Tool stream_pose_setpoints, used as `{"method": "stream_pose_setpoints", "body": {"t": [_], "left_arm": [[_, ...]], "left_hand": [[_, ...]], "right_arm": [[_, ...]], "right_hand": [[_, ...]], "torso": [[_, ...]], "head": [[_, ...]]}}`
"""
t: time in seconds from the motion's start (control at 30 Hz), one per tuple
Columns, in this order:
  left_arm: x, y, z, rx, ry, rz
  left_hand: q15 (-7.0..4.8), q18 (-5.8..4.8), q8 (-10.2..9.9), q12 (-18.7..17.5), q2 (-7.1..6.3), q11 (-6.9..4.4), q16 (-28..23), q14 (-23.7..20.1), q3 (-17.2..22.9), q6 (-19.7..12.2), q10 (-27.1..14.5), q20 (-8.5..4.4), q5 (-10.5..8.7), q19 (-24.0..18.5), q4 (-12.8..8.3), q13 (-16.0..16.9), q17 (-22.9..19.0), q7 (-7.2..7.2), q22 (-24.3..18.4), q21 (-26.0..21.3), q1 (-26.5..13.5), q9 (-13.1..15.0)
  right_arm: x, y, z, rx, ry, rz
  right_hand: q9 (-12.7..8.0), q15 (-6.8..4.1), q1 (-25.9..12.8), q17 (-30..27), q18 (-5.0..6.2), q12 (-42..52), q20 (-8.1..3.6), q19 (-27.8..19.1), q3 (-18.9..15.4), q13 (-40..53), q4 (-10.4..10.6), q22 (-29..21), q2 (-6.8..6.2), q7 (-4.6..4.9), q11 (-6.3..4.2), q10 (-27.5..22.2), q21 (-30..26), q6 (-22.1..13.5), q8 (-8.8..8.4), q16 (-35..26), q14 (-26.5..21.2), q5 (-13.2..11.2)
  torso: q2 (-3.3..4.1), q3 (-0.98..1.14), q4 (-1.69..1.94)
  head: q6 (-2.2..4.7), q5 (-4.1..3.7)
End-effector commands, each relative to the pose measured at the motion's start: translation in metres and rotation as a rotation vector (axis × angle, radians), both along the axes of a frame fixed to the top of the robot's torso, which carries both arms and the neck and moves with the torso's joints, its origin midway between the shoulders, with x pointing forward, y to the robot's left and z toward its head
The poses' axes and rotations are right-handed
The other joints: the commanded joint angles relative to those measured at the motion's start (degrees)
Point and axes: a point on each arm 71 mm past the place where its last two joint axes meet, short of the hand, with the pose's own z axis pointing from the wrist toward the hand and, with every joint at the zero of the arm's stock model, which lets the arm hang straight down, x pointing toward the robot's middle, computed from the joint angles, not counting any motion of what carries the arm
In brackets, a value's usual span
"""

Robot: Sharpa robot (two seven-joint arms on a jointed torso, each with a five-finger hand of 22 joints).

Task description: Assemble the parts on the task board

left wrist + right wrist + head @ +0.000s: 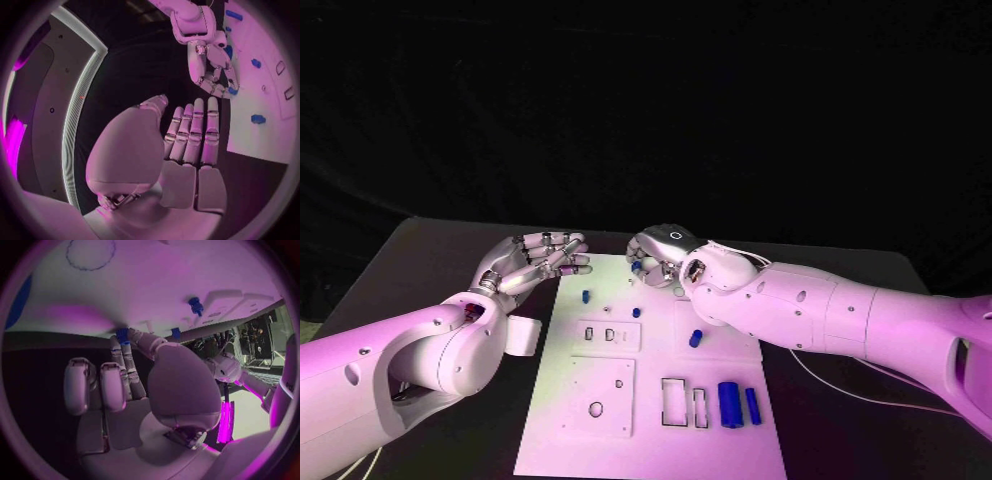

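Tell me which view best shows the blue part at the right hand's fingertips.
The right wrist view: the small blue part sits at the right hand's fingertips by the task board edge. The left wrist view shows it smaller, from farther off; the head view shows it small, between that hand's fingertips.

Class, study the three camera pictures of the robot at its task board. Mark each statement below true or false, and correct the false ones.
1. The right hand pinches a small blue part at the far edge of the task board. True.
2. The left hand grips a blue part. False: it holds nothing, fingers extended.
3. Two blue cylinders lie side by side on the board's near right area. True.
4. The task board lies on a white table. False: the table is black.
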Motion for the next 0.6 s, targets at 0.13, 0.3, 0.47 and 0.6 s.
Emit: {"method": "stream_pose_setpoints", "body": {"t": [0.13,0.3,0.47,0.6], "left_arm": [[0.0,-0.002,0.002,-0.011,-0.003,-0.019],[0.0,-0.001,0.002,-0.01,-0.002,-0.018],[0.001,0.001,0.002,-0.008,-0.001,-0.014],[0.001,0.003,0.001,-0.008,0.0,-0.01]], "left_hand": [[0.41,0.77,-0.3,-0.3,-0.24,0.17,-0.3,-0.1,0.4,0.2,0.3,0.18,-0.32,0.4,0.1,-0.1,0.1,1.15,-0.1,0.2,-0.3,0.0],[0.42,0.76,-0.4,-0.4,-0.24,0.2,-0.3,-0.1,0.4,0.2,0.2,0.18,-0.32,0.4,0.1,-0.1,0.1,1.18,-0.1,0.2,-0.3,-0.1],[0.43,0.76,-0.4,-0.4,-0.21,0.2,-0.3,-0.1,0.5,0.2,0.2,0.18,-0.31,0.4,0.0,-0.1,0.1,1.19,-0.1,0.1,-0.3,-0.1],[0.43,0.76,-0.4,-0.5,-0.2,0.21,-0.4,-0.1,0.5,0.2,0.2,0.18,-0.31,0.4,0.0,-0.1,0.1,1.19,-0.1,0.1,-0.3,-0.1]], "right_arm": [[0.001,-0.002,0.001,0.001,-0.008,0.001],[-0.005,-0.008,0.004,0.025,-0.013,0.004],[-0.015,-0.02,0.01,0.068,-0.003,-0.001],[-0.021,-0.038,0.019,0.131,0.028,-0.026]], "right_hand": [[-0.3,1.85,-2.2,-2.8,1.75,0.0,1.69,-4.5,0.2,-1.4,0.2,-6.4,-2.45,1.64,2.19,-7.9,-4.3,-3.7,-2.13,-1.4,1.0,0.3],[-0.3,2.13,-2.6,-2.9,2.09,0.3,2.15,-5.3,-1.2,-2.0,0.2,-7.7,-3.38,1.86,2.48,-9.5,-5.4,-4.7,-2.79,-1.3,1.0,0.7],[-0.1,2.08,-2.9,-2.4,2.04,0.8,2.2,-5.0,-2.3,-2.1,0.5,-7.4,-3.71,1.7,2.36,-9.4,-5.4,-4.6,-2.86,-0.9,1.1,1.5],[0.1,1.95,-3.4,-2.1,1.95,1.4,2.11,-4.5,-3.5,-2.1,1.0,-7.0,-3.79,1.51,2.16,-8.7,-5.3,-4.2,-2.8,-0.6,1.2,2.2]], "torso": [[0.04,0.0,0.02],[0.01,0.06,-0.14],[-0.12,0.12,-0.4],[-0.34,0.24,-0.76]], "head": [[0.05,0.0],[0.02,0.23],[0.47,0.24],[0.68,0.29]]}}
